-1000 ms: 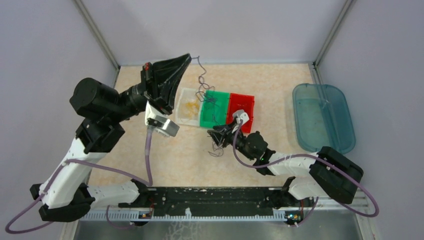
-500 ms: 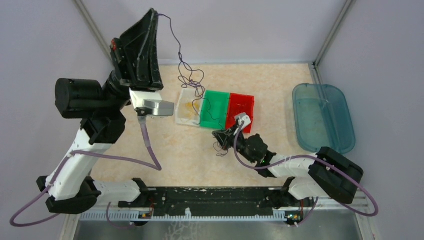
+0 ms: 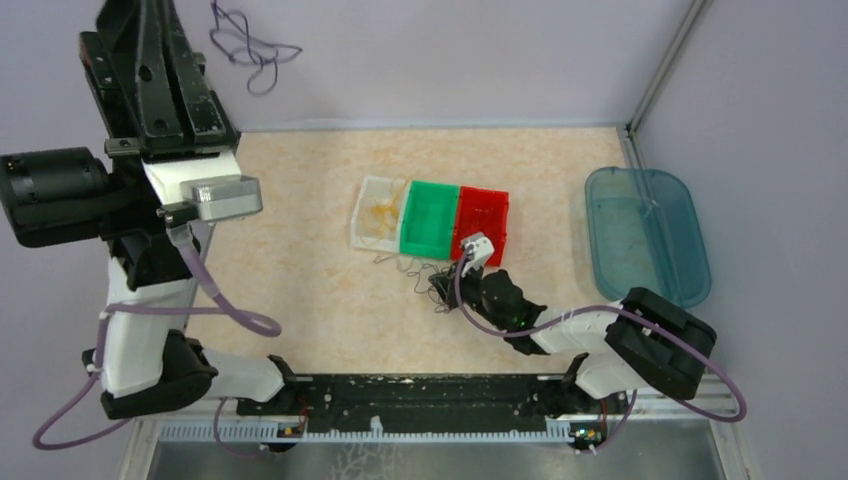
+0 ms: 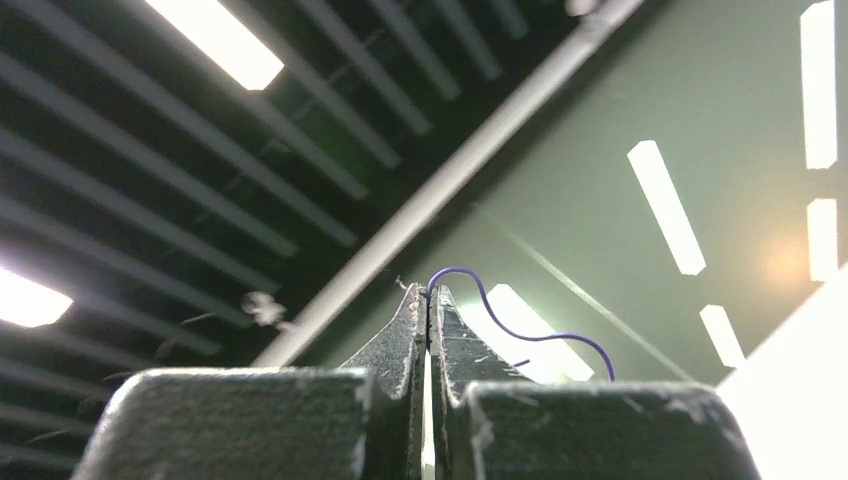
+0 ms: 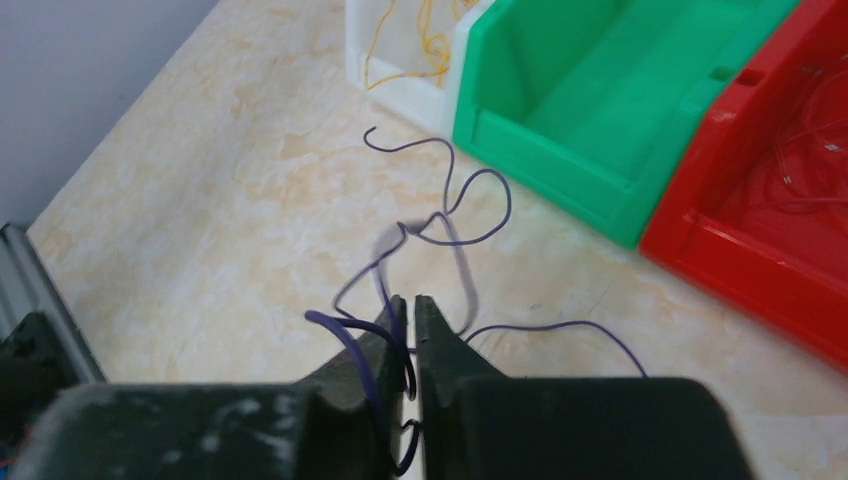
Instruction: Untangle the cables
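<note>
My left gripper [image 4: 428,292] is raised high at the top left and points at the ceiling, shut on the end of a thin purple cable [image 4: 520,335]. In the top view that cable [image 3: 245,45] hangs in loose loops in front of the back wall. My right gripper [image 5: 411,300] is low over the table just in front of the bins, shut on a small tangle of purple cables [image 5: 440,215]. From above that gripper [image 3: 440,287] sits on the tangle [image 3: 405,266]. Yellow cables [image 5: 425,45] lie in the white bin, red cables [image 5: 800,150] in the red bin.
Three bins stand in a row mid-table: white [image 3: 365,228], green [image 3: 430,218], red [image 3: 495,205]. A teal oval tray [image 3: 645,232] lies at the right. Metal frame posts rise at both back corners.
My left arm has swung up and to the left, pulling its purple cable clear of the bins and the table. My right gripper has closed on the purple tangle and shifted slightly.
</note>
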Controlling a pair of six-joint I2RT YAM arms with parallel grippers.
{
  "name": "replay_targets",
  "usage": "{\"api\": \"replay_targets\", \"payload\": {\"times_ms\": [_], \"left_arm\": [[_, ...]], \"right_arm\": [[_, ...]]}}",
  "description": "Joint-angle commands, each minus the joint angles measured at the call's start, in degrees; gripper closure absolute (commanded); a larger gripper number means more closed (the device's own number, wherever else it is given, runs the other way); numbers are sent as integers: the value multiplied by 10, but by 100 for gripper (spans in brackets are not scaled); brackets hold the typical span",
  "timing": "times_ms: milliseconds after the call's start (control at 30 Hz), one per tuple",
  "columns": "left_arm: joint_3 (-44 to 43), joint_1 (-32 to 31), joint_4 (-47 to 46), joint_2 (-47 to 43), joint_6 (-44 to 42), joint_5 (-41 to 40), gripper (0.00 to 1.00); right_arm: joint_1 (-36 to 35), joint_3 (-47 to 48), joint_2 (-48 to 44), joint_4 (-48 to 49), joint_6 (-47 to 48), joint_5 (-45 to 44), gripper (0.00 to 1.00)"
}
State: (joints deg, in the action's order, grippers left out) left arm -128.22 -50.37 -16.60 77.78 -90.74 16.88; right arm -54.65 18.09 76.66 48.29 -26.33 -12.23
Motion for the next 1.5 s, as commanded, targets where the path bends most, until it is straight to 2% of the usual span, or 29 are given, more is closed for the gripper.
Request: {"api": "replay_targets", "payload": {"times_ms": [0,100,233,367,467,567,733,867,1033,1467], "left_arm": [[92,1,187,-67,111,0,100],[196,2,271,-128,154,50,100],[310,1,300,-183,196,87,100],[377,1,317,-212,216,87,100],[416,2,340,-227,199,90,100],[445,1,346,-238,192,98,100],[458,1,354,-239,187,108,100],[458,1,351,-236,181,108,100],[462,1,353,-237,175,108,100],[479,2,376,-244,175,122,100]], "right_arm": [[-30,61,-30,-8,74,82,78],[-36,113,-55,-47,93,160,60],[-36,164,-83,-89,109,242,51],[-36,191,-116,-143,130,249,35],[-36,187,-155,-178,148,237,24],[-36,180,-196,-209,160,228,16],[-36,162,-235,-222,163,232,16],[-36,140,-239,-222,157,222,20],[-36,111,-258,-187,143,171,25],[-36,148,-283,-96,157,58,23]]}}
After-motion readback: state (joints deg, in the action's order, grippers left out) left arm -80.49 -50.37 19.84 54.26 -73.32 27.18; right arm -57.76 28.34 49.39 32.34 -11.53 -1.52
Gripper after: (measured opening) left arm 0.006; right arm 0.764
